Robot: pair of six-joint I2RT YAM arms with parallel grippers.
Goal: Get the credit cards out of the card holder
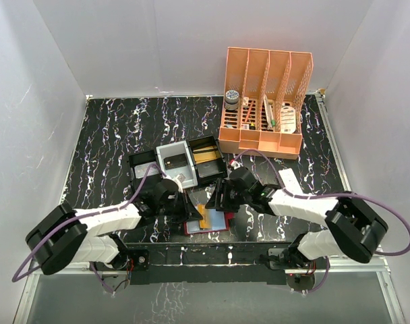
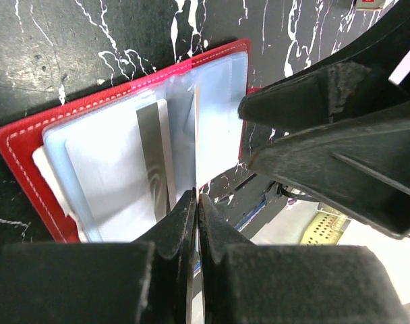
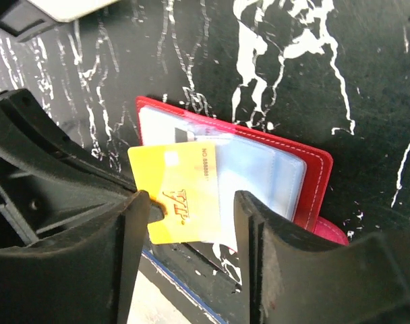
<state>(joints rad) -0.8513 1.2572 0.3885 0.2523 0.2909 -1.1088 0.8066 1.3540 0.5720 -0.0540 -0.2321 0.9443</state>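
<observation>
Red card holder (image 1: 208, 231) lies open on the black marbled table (image 1: 110, 135), at the lower centre of the top view, just in front of both arms. Its clear sleeves face up. 1 yellow-orange credit card (image 3: 181, 199) sticks out of a sleeve toward the lower left of the right wrist view. A pale card (image 2: 110, 175) with a grey stripe sits inside a sleeve, left of centre in the left wrist view. The left gripper (image 2: 195, 202) is clenched, its 2 fingers pressed together on the thin edge of the credit card. The right gripper (image 3: 191, 202) is released, its jaws apart on either side of that card. A black tray (image 1: 208, 162) sits above the holder, and an orange rack (image 1: 266, 101) stands at the upper right.
</observation>
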